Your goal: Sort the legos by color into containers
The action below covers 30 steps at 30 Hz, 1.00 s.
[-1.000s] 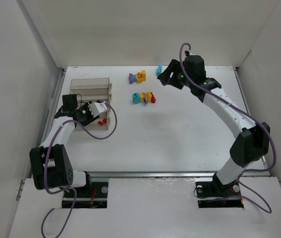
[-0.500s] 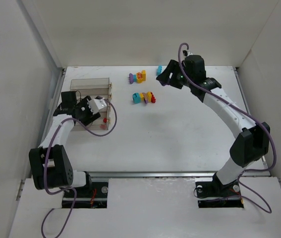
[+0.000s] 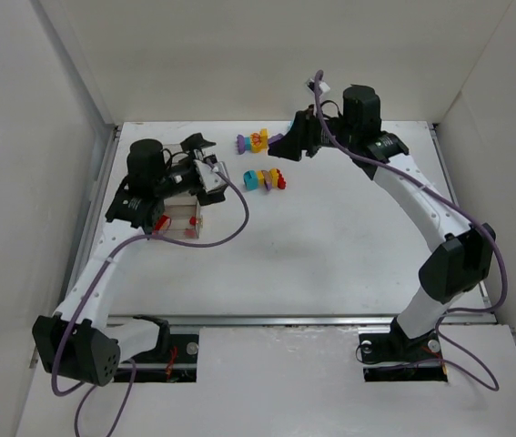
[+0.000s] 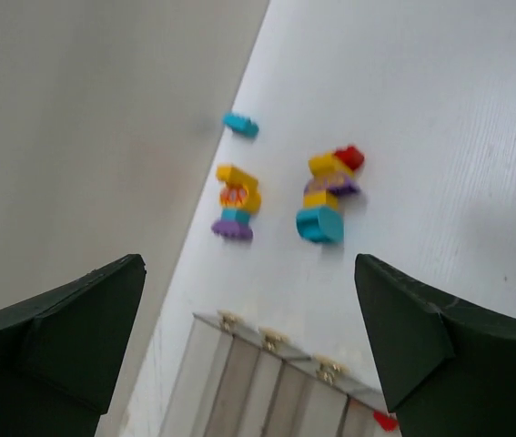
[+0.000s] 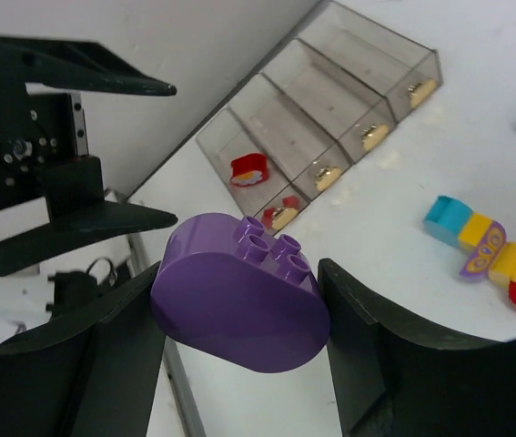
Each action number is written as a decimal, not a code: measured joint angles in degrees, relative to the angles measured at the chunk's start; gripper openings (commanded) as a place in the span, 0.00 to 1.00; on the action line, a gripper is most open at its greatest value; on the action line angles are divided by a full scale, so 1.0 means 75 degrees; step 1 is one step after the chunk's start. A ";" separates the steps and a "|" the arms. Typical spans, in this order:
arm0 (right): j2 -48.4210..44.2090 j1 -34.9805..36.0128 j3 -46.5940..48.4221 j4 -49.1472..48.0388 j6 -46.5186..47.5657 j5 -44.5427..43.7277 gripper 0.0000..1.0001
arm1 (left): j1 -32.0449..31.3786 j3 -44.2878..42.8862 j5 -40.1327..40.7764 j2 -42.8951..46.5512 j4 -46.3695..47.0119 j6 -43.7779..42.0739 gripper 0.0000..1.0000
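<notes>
The containers (image 3: 181, 213) are clear bins joined side by side at the left, partly under my left arm; red legos (image 5: 249, 167) lie in the end bin (image 5: 259, 157). My left gripper (image 3: 207, 165) hangs open and empty above the containers (image 4: 263, 381). My right gripper (image 5: 239, 305) is shut on a rounded purple lego (image 5: 237, 296), high over the table's far middle (image 3: 285, 146). Two mixed stacks of legos stay on the table: a cyan, yellow, purple and red one (image 3: 265, 178) and a purple and yellow one (image 3: 252, 141). A lone cyan lego (image 4: 239, 124) lies by the back wall.
White walls close the table at the back and on both sides. The left gripper's black fingers (image 5: 83, 226) show at the upper left of the right wrist view. Cables loop from both arms over the table.
My left gripper has opened, risen from the end bin and swung back over the containers, leaving red legos inside. My right gripper has shifted left with the purple lego.
</notes>
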State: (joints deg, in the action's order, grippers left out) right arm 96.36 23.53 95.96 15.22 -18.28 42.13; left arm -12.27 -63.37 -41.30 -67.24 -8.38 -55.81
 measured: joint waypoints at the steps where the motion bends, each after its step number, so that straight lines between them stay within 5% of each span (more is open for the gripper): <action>1: 0.0000 0.0009 0.0000 -0.0006 0.0154 0.0233 0.11 | -0.0140 0.0000 -0.0128 0.0105 0.0181 0.0093 1.00; 12: -0.0204 0.0391 -0.0012 -0.0035 0.0723 0.1183 0.11 | -0.2296 0.0017 0.0466 0.0032 0.2445 0.0420 1.00; 22: -0.0347 0.0883 -0.0012 -0.0041 0.0635 0.0912 0.11 | -0.2818 0.0020 0.1376 -0.0396 0.3311 0.0344 1.00; 25: -0.0402 0.0924 -0.0012 -0.0041 0.0609 0.0831 0.11 | -0.2859 0.0017 0.1591 -0.0399 0.3509 0.0364 0.93; 30: -0.0495 0.0924 -0.0012 -0.0105 0.0583 0.0691 0.11 | -0.2911 0.0032 0.1719 -0.0408 0.3532 0.0428 0.61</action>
State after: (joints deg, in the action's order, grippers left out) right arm 92.64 30.46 95.88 14.44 -13.91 47.31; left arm -34.11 -63.13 -28.40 -70.30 18.11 -52.60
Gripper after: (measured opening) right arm 0.673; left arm 0.685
